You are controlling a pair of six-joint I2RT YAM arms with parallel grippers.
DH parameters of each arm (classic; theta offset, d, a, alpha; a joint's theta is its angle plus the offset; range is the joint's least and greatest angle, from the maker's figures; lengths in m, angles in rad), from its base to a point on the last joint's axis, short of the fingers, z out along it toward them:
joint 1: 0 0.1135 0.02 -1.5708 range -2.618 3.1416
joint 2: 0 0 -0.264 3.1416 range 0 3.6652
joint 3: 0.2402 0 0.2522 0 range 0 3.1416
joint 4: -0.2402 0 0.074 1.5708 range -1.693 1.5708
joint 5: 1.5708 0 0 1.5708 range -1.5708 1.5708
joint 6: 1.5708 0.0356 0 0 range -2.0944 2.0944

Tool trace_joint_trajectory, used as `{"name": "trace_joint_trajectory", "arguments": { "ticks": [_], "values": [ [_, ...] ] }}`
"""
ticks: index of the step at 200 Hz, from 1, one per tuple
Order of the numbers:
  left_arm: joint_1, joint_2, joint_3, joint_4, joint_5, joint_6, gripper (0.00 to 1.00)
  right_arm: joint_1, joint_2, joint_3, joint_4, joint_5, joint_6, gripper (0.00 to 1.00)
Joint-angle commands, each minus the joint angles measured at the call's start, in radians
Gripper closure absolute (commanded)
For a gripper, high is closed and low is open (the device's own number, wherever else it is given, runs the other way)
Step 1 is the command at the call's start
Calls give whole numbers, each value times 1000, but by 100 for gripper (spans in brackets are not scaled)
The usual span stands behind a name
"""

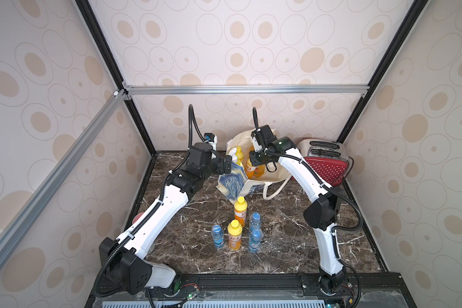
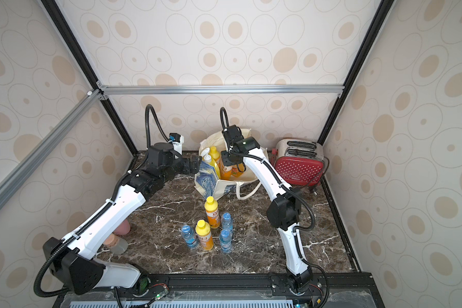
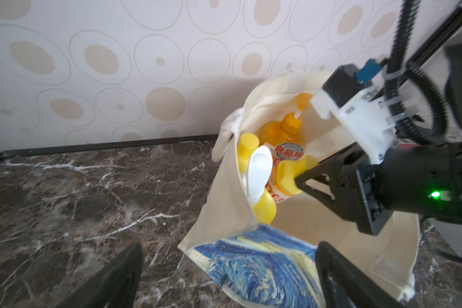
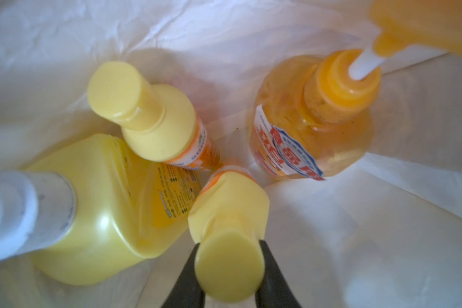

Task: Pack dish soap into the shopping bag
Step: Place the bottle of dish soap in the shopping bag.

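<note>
Dish soap bottle [image 4: 228, 202], near upright, neck clamped in my right gripper [image 4: 230, 244], straight below it inside shopping bag [image 3: 224, 200] at counter [image 1: 278, 240] back edge; left gripper [image 3: 230, 246] wide open, empty.

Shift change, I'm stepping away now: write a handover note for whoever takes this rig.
Left gripper: open at the shopping bag rim, holding nothing.
Right gripper: shut on a small yellow-capped soap bottle inside the bag.
Done: big yellow pump bottle, amber pump bottle and another small yellow-capped bottle are in the bag.
Left: release the held bottle, then pack the two small soap bottles standing on the table. Leave the blue-capped water bottles.
</note>
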Motion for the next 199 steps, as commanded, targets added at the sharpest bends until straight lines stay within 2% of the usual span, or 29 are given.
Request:
{"name": "trace_joint_trajectory", "arguments": {
  "ticks": [1,28,58,103,156,199],
  "values": [
    [35,58,77,39,82,12,1,6,23,84,105,-116,31,100],
    [56,151,175,18,156,28,1,4,72,153,94,-192,40,100],
    [64,222,241,-4,202,41,1,4,51,83,134,-229,37,97],
    [64,209,247,-33,214,41,1,-16,-42,-15,140,-198,13,76],
    [55,125,241,-190,151,6,1,-75,-235,-54,79,-130,-69,60],
    [-37,58,253,-285,111,-56,20,-196,-274,-36,-46,-64,-171,42]
  ]
}}
